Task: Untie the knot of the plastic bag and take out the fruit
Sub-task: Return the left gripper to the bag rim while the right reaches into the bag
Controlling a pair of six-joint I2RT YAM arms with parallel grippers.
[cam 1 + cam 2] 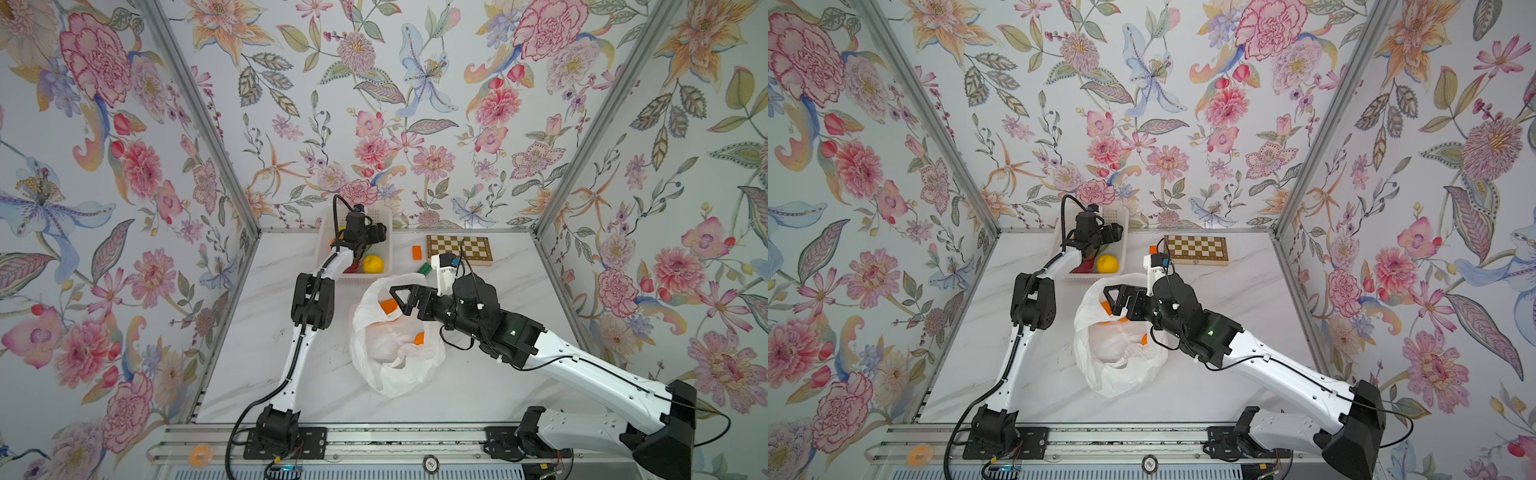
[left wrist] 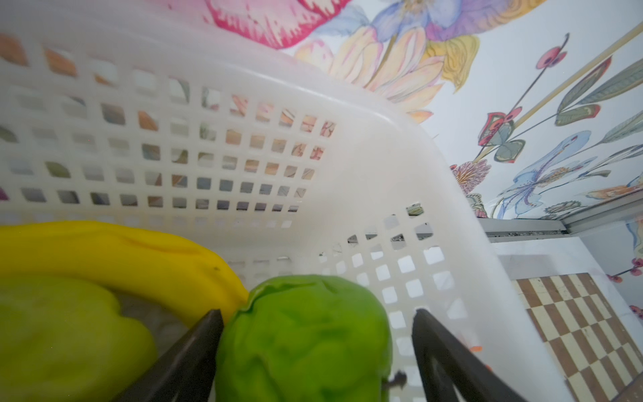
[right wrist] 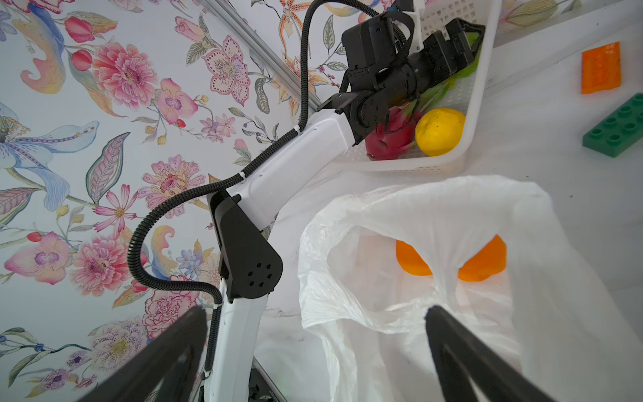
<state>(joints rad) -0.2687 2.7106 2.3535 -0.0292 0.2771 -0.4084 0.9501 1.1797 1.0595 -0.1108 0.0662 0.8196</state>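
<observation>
Rail (image 1: pixel 374 440) along near edge | marble table (image 1: pixel 478 386) inside flowered walls (image 1: pixel 374 104) | plastic bag (image 1: pixel 395 353) centre, oranges (image 3: pixel 483 261) inside | left gripper (image 2: pixel 316 313) released, astride green fruit (image 2: pixel 302 348) in far basket (image 1: pixel 384 212) | right gripper (image 3: pixel 315 309) spread wide over bag

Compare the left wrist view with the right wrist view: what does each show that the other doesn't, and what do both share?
Left wrist only: the banana, the chessboard, and a close look at the left gripper, jaws open either side of a green fruit.
Right wrist only: the plastic bag, mouth open with oranges showing inside, the dragon fruit and yellow fruit in the white basket, the orange brick, the green brick, and the open right gripper.
Both: the white basket and the flowered wall.
</observation>
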